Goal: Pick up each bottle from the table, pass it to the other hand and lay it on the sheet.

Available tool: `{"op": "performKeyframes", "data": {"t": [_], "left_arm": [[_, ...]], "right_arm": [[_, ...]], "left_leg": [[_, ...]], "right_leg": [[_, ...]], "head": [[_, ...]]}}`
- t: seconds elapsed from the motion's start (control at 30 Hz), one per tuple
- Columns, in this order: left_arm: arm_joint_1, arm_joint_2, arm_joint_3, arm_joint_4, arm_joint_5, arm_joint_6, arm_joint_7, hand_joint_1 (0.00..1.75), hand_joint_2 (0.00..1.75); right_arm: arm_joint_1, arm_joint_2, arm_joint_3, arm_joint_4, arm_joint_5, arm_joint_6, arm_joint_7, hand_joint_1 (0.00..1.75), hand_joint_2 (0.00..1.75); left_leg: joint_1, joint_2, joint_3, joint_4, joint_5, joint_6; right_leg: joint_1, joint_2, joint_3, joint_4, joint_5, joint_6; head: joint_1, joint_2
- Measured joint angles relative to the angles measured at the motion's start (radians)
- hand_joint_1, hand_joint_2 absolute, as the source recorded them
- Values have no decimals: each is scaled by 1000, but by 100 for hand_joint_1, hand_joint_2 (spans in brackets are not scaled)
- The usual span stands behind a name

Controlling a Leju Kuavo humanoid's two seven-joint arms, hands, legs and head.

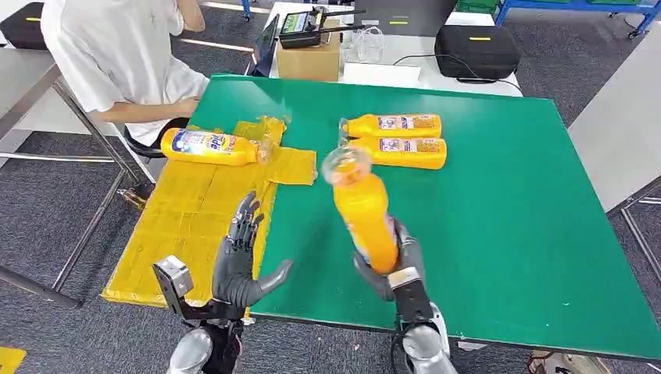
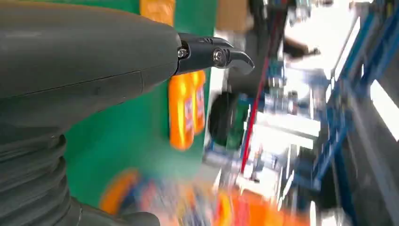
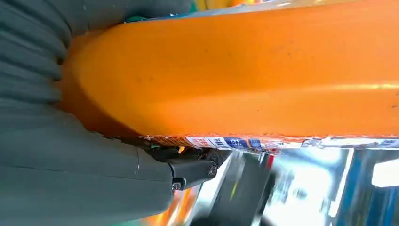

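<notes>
My right hand (image 1: pixel 396 267) grips an orange bottle (image 1: pixel 363 212) by its lower part, cap end raised toward the table's middle; up close the bottle (image 3: pixel 244 70) fills the palm of that hand (image 3: pixel 84 174). Left of it my left hand (image 1: pixel 240 261) is open, fingers spread, palm toward the bottle, over the table's front edge. Its thumb (image 2: pixel 214 55) shows in the left wrist view. Two more orange bottles (image 1: pixel 394 125) (image 1: pixel 401 150) lie side by side on the green table (image 1: pixel 499 202), seen too as bottles (image 2: pixel 187 110). Another bottle (image 1: pixel 210 146) lies on the yellow sheet (image 1: pixel 195 210).
A person in a white shirt (image 1: pixel 117 54) sits at the table's far left corner beside the sheet. A cardboard box (image 1: pixel 309 54) and a black case (image 1: pixel 475 48) stand behind the table. The table's right half is bare green.
</notes>
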Motion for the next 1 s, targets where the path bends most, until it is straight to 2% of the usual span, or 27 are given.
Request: {"op": "performKeyframes", "data": {"t": [0.1, 0.23, 0.57, 0.87, 1.0], "left_arm": [[-6, 2, -13, 2, 13, -38, 11, 0, 175], [-27, 2, -16, 13, 45, -78, 19, 0, 175], [-48, 4, -24, 31, 116, -176, 22, 0, 175], [-49, 4, -25, 32, 118, -178, 22, 0, 175], [-62, 9, -46, 44, 129, -229, 29, 0, 175]], "right_arm": [[-9, 10, 82, 61, 81, -8, -48, 175, 175], [-24, 18, 162, 108, 96, -35, -60, 175, 175], [-89, 29, 247, 161, 104, -67, -61, 175, 175], [-91, 30, 248, 162, 104, -67, -61, 175, 175], [-110, 40, 283, 181, 110, -71, -62, 175, 175]], "left_leg": [[0, 0, 0, 0, 0, 0], [0, 0, 0, 0, 0, 0], [0, 0, 0, 0, 0, 0], [0, 0, 0, 0, 0, 0], [0, 0, 0, 0, 0, 0]], "right_leg": [[0, 0, 0, 0, 0, 0], [0, 0, 0, 0, 0, 0], [0, 0, -1, 0, 0, 0], [0, 0, -1, 0, 0, 0], [0, 0, -1, 0, 0, 0]], "head": [[0, 0], [0, 0], [0, 0], [0, 0], [-1, 0]]}}
